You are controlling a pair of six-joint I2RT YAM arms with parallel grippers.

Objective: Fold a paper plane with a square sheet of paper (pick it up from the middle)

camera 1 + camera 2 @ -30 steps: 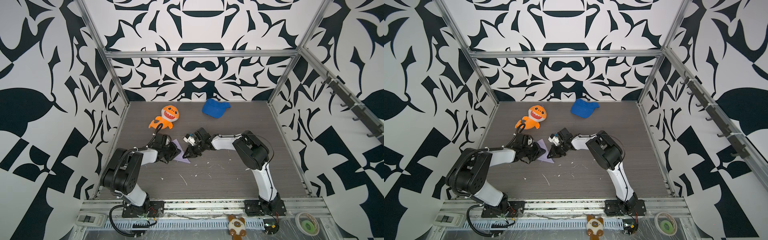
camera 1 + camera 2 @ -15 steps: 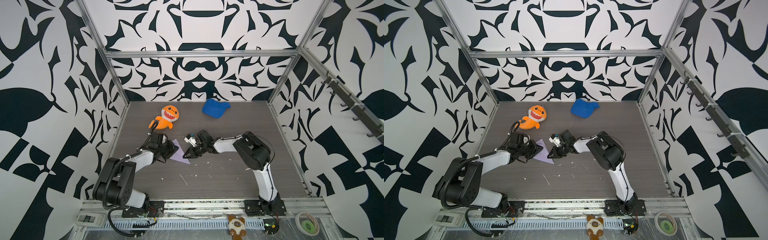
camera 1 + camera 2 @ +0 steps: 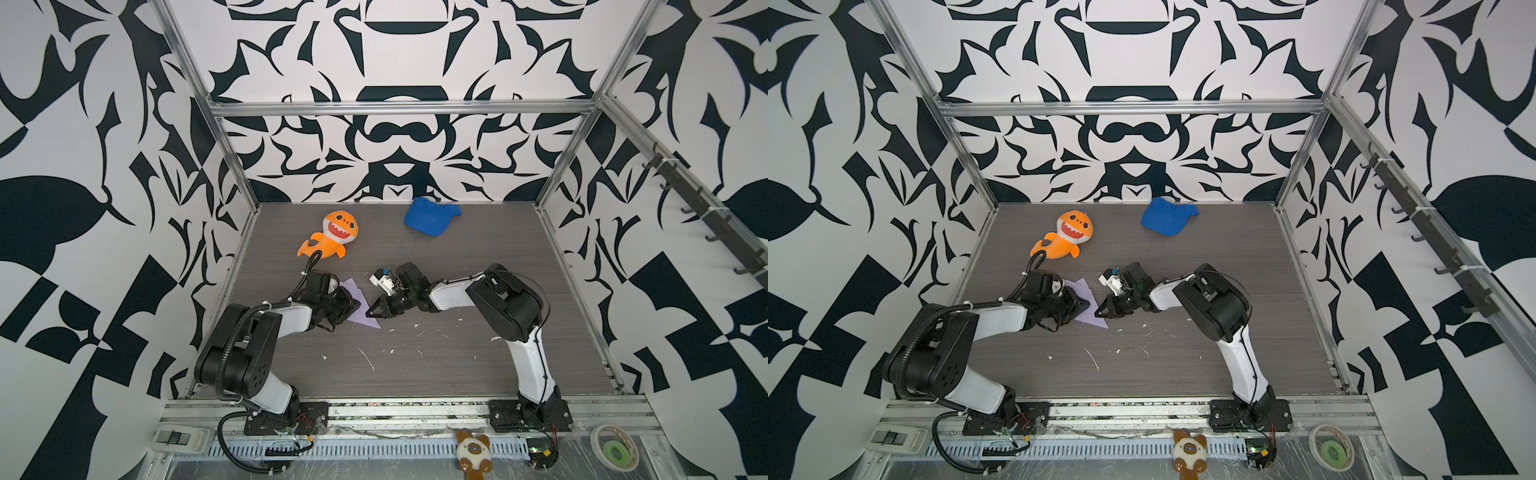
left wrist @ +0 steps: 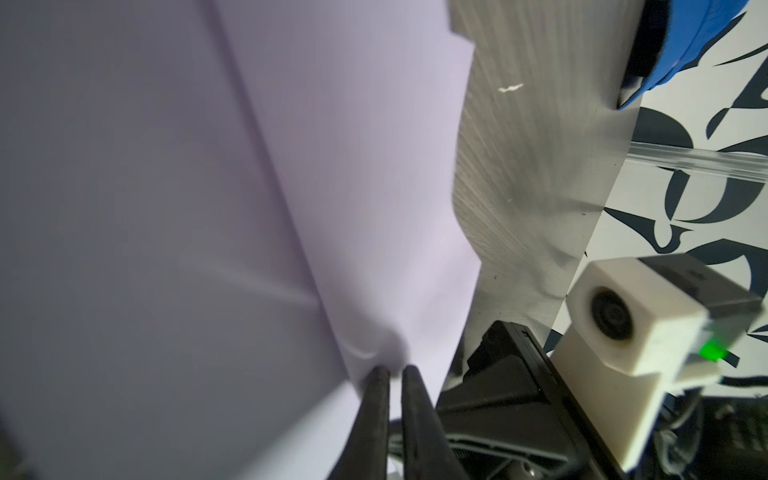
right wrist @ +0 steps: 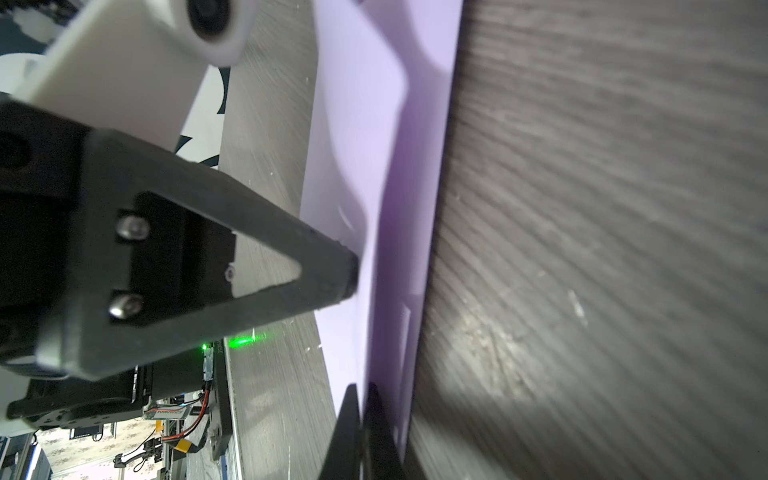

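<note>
Paper plane, part-folded to a pointed lavender shape, lies on the table left of centre, nearer the arm bases than the orange plush shark. We read the left gripper as clenched on a creased fold of the paper plane: only a sliver separates its fingers. We read the right gripper as clenched too, jaws fully together, pinching its long edge. In both top views the grippers face each other, tips close together, over the paper.
</note>
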